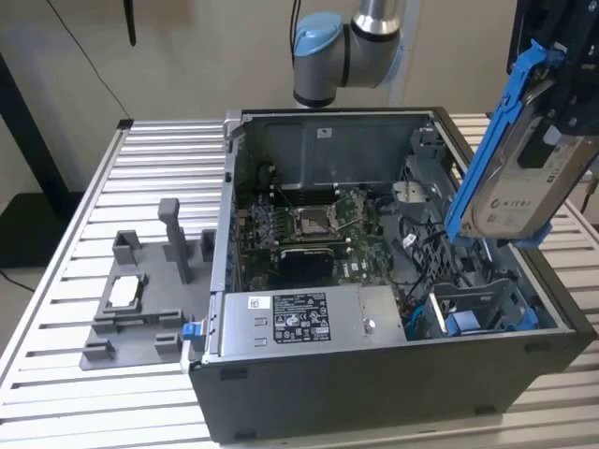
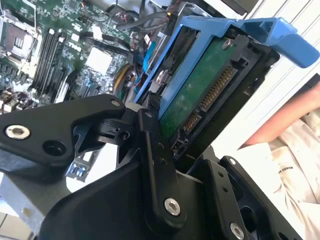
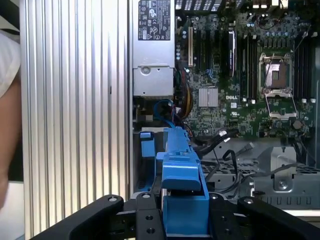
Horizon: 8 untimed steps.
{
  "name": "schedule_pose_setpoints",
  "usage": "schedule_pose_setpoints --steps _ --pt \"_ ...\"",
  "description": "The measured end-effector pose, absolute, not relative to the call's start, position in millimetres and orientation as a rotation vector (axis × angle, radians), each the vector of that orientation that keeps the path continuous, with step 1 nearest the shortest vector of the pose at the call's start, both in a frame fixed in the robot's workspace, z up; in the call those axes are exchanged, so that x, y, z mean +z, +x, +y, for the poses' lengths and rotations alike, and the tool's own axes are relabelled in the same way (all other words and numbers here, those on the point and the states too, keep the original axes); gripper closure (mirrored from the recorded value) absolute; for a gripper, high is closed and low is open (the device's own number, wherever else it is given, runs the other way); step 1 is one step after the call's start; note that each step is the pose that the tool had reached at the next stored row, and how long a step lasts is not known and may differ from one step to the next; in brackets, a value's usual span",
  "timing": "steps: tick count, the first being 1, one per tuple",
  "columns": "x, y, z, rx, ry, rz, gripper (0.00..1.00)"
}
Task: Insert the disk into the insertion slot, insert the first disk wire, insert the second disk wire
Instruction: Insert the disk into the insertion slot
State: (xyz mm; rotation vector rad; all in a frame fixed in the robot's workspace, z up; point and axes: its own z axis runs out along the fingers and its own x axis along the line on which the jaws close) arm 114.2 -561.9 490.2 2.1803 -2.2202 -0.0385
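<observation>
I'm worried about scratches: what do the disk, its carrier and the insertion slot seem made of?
The disk: apparently metal, silver-grey, dull sheen. Its carrier: likely moulded plastic, uniformly bright blue, smooth. The insertion slot: seemingly thin grey sheet metal, folded edges, with blue plastic trim.

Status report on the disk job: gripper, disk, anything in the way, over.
Gripper shut on the disk, held tilted above the case. Insertion slot not yet entered. Loose cables beside the slot.
</observation>
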Motion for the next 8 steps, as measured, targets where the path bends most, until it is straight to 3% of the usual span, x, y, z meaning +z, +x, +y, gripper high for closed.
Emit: schedule_pose_setpoints --steps 8 --pt "479.8 114.1 -572.8 -0.036 2.182 -2.222 0.67"
